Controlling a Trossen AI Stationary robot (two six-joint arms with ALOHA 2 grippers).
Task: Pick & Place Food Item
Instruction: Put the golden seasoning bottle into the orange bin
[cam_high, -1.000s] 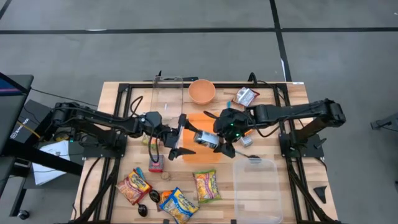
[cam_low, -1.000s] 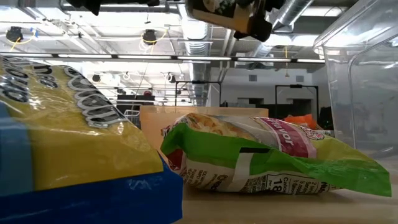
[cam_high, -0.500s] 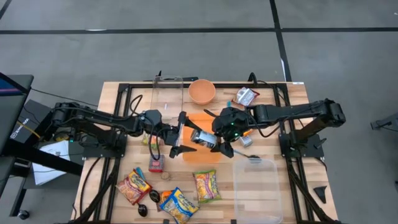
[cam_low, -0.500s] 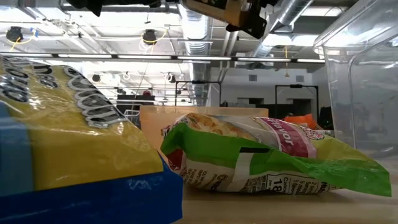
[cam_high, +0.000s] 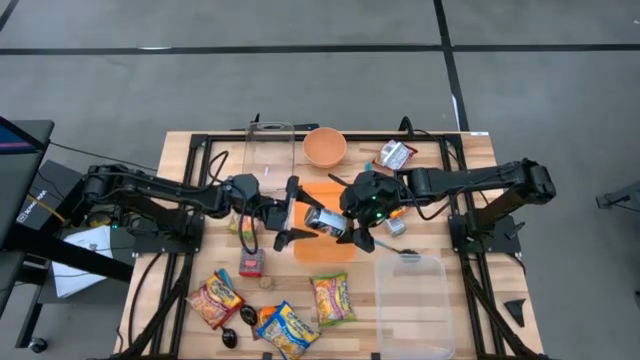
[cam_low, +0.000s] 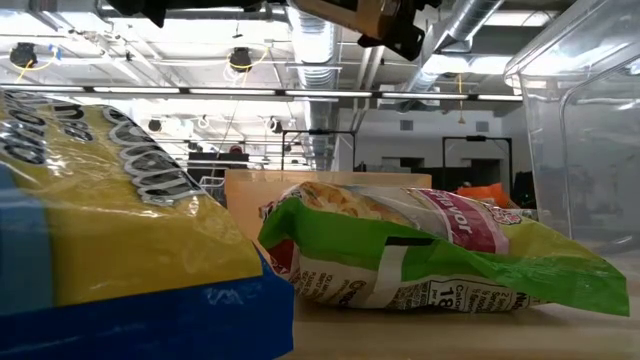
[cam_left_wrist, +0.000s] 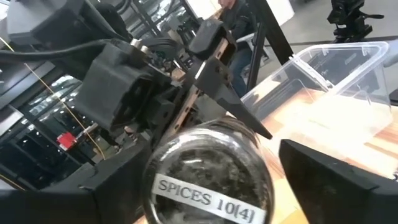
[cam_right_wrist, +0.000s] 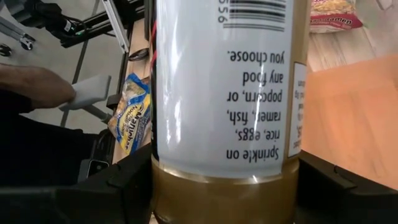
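Above the counter's (cam_high: 180, 150) middle, over a flat orange mat (cam_high: 322, 247), the right gripper (cam_high: 345, 222) clamps a cylindrical glass spice jar (cam_high: 324, 220) with a glossy label; the left gripper (cam_high: 290, 215) faces its bottom, fingers spread around without touching, near crinkly snack packets (cam_high: 331, 298)

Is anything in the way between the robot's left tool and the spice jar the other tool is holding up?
Nothing visible is. The right tool holds the spice jar above the orange mat, and the left tool has its open fingers on both sides of the jar's end, with no object between them.
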